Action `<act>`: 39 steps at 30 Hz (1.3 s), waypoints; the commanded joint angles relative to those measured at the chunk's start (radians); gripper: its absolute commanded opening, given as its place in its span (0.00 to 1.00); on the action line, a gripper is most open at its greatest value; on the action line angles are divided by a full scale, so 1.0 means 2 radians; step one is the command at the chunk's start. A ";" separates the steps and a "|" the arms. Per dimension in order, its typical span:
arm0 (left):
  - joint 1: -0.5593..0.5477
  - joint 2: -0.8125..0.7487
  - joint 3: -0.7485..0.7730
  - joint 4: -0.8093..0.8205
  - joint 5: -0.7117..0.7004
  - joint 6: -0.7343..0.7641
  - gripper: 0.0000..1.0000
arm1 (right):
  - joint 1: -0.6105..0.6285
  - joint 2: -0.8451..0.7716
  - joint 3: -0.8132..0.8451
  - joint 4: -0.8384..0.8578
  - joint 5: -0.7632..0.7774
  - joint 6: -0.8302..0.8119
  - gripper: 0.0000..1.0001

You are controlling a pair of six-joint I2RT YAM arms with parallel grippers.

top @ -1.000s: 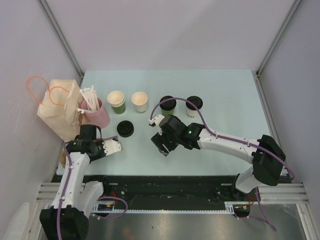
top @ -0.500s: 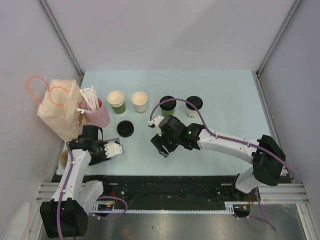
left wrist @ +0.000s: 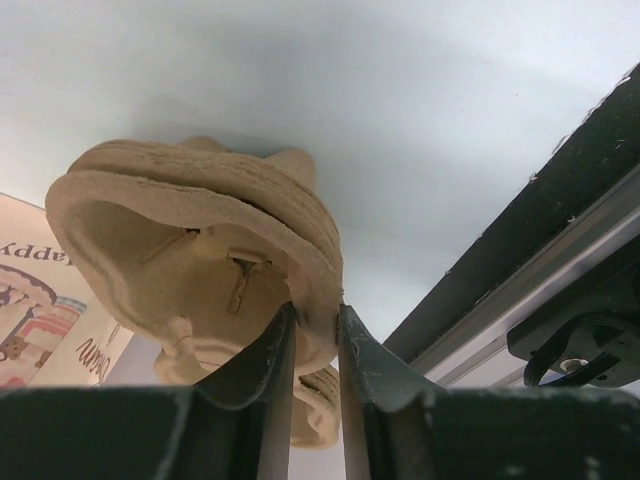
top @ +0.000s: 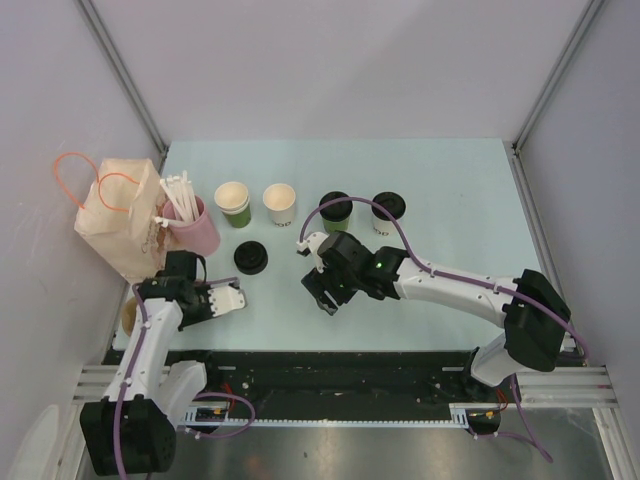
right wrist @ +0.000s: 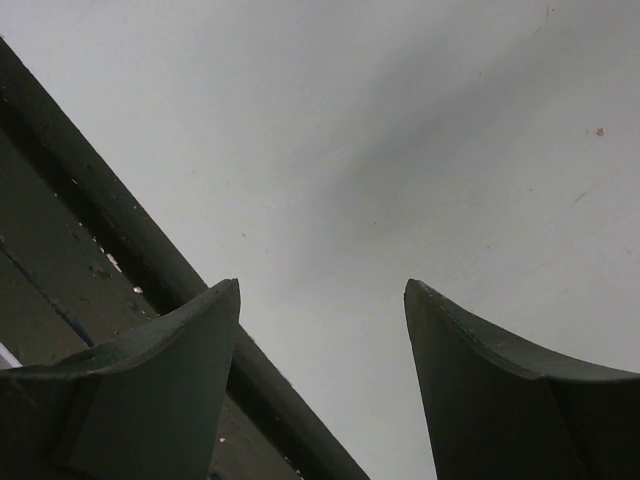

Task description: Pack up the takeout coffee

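**Left hand (left wrist: 315,312) pinching a pulp carrier; right hand (right wrist: 322,290) spread over bare desk (top: 450,180)**

The left hand is pinching the rim of a brown moulded-pulp cup carrier (left wrist: 190,240). One dark finger (left wrist: 265,355) is sitting inside a well and the other outside, with only the rim's thickness between them. The carrier is showing as a tan sliver at the desk's near left corner, just beside the beige paper bag with orange handles (top: 112,208). Whether the carrier is resting on the desk or hanging clear of it, I cannot tell.

The right hand is hanging over the near middle of the desk, its fingers spread wide and gripping nothing. Only pale surface and the black front rail (right wrist: 100,300) are lying beneath it.

Four small paper cups are standing in a row across the middle of the desk. All are upright, with their long axes vertical and their mouths pointing straight up.

- **Left end:** the open green-sided cup (top: 233,203) is showing its cream inside.
- **Just beside it:** the open white-sided cup (top: 280,203) is likewise uncovered.
- **Further right:** the lidded green-sided cup (top: 336,212) is wearing a round black plastic lid.
- **Right end:** the lidded white-sided cup (top: 388,209), with dark print, is capped the same way.

The two lidded cups are standing just beyond the right arm.

A loose round black lid (top: 251,257) is lying flat in front of the two open cups, apart from them and between the two arms. A pink cup of white straws (top: 190,228) is standing between the bag and the open green-sided cup.
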 commanded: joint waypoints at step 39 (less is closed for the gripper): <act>-0.002 -0.013 0.040 -0.003 0.066 -0.056 0.03 | 0.056 0.114 0.000 0.437 0.000 0.286 0.69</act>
